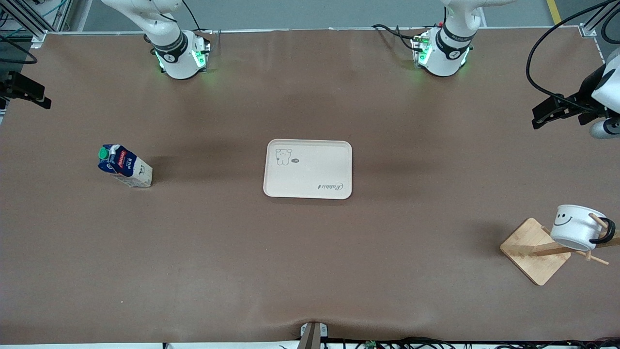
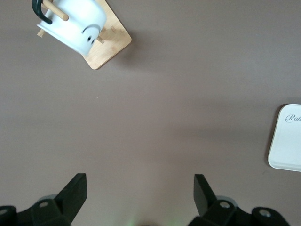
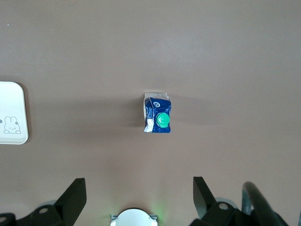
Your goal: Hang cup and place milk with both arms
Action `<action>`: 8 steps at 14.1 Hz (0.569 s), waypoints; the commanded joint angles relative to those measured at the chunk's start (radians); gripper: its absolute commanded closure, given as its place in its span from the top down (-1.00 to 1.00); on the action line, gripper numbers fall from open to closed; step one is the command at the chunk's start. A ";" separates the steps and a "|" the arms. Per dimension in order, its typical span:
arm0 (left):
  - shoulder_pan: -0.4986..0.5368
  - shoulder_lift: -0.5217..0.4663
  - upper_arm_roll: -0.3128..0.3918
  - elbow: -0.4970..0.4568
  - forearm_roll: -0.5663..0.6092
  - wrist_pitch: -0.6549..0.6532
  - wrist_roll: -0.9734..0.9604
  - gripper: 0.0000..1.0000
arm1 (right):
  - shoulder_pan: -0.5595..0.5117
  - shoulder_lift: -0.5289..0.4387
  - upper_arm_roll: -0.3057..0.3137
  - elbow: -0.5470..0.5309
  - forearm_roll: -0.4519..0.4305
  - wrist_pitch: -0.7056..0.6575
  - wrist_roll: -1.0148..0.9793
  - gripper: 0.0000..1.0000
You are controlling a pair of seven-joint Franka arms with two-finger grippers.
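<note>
The milk (image 1: pixel 125 166) stands upright on the brown table (image 1: pixel 310 252) toward the right arm's end, well apart from everything else. The right pincer (image 3: pixel 136 197) hangs high over it with its fingers spread wide and nothing between them; the carton's green cap shows directly below in the right wrist view.

At the middle of the table lies a cream tray (image 1: pixel 308 168), bare, probably where the milk belongs.

Toward the left arm's end, nearer the front camera, the cup (image 1: pixel 577 227) already hangs by its black handle on a peg of the wooden rack (image 1: pixel 535 250), tilted so its smiley face looks upward. The left pincer (image 2: pixel 138 197) is open and empty, held up over bare table well apart from the rack; this arm appears to be waiting.

The hanging looks done, so the risks sit with the carton. It is narrow and light: a descent slightly off centre could knock it over, and a grip on the sloped gable top could slip. Squeezing hard may crumple it. A left arm sweep near the rack could dislodge the cup from its peg.
</note>
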 commanded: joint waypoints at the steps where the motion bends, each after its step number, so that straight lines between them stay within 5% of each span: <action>1: 0.002 0.004 0.000 0.020 -0.014 -0.003 0.022 1.00 | -0.017 0.001 0.011 0.014 0.015 -0.013 0.000 1.00; 8: 0.000 -0.002 -0.005 0.018 -0.016 -0.010 0.014 1.00 | -0.019 0.003 0.011 0.014 0.015 -0.013 0.000 1.00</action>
